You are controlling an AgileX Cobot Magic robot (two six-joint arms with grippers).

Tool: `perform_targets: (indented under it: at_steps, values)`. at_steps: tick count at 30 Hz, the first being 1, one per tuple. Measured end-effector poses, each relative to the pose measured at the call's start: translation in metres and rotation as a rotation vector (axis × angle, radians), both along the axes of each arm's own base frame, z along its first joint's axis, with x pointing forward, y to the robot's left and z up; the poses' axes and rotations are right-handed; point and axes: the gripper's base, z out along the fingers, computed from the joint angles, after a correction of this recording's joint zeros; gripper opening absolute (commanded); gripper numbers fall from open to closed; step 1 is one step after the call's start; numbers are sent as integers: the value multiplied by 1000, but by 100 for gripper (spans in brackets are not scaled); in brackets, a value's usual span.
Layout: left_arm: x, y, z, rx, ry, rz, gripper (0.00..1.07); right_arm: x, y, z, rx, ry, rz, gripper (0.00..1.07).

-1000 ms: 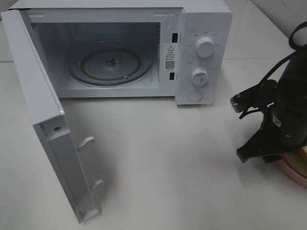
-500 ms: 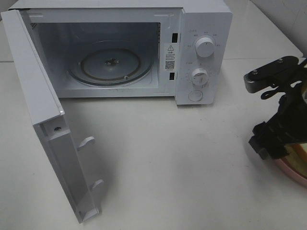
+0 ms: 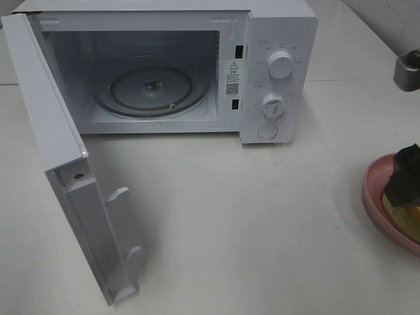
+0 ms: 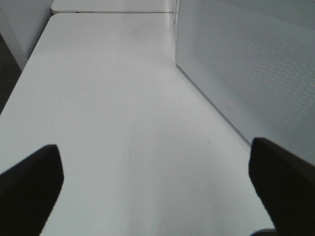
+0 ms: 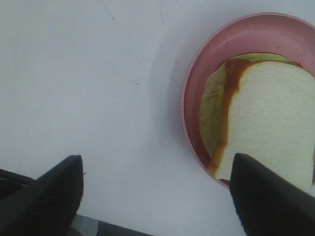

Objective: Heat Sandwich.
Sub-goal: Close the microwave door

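Nearest the high camera, the open white microwave door (image 3: 72, 190) is standing out over the white tabletop (image 3: 230, 223), hinged at the left of the oven, with two white latch hooks (image 3: 119, 193) projecting from its inner face. At the right edge of that view, the round pink plate (image 3: 375, 197) is resting on the tabletop, partly cut off by the frame. The right gripper (image 5: 155, 196) is hovering over the near rim of this plate; its two dark fingers (image 5: 47, 196) are standing wide apart, one over bare table and the other over the sandwich, and nothing is lying between them. The sandwich (image 5: 268, 128), square white bread with a tan crust and a pale green-yellow filling showing at one side, is lying flat in the pink plate, not gripped; whether the finger above it is touching the bread cannot be told. In the high view the sandwich is only partly showing as a yellowish patch beneath dark gripper parts.

The left gripper (image 4: 155, 182) is out of the high view; its wrist camera is showing its black fingers (image 4: 29, 182) spread fully apart over bare tabletop, holding nothing, beside a perforated white panel (image 4: 246, 64).

Farther back, the white microwave oven (image 3: 275, 20) is standing with its cavity exposed, a round glass turntable (image 3: 151, 88) lying inside, and two white round dials (image 3: 281, 64) sitting on its right control panel.
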Motion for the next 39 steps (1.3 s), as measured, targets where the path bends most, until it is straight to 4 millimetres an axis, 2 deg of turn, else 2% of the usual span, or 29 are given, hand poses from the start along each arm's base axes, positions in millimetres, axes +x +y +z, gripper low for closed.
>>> perform_targets:
  at_steps: [2, 14, 16, 23, 28, 39]
  values:
    - [0, 0, 0, 0, 0, 0, 98, -12, -5, 10, 16, -30, -7, 77]
    - [0, 0, 0, 0, 0, 0, 98, -52, -24, 36, 63, -135, -26, 76]
    - [0, 0, 0, 0, 0, 0, 98, -64, -30, 42, 89, -191, -26, 76]
    - [0, 0, 0, 0, 0, 0, 98, -84, -42, 35, 119, -245, -74, 76]
    - [0, 0, 0, 0, 0, 0, 98, -110, -56, 28, 147, -338, -148, 76]
    - [0, 0, 0, 0, 0, 0, 98, -145, -60, 7, 201, -487, -223, 76]
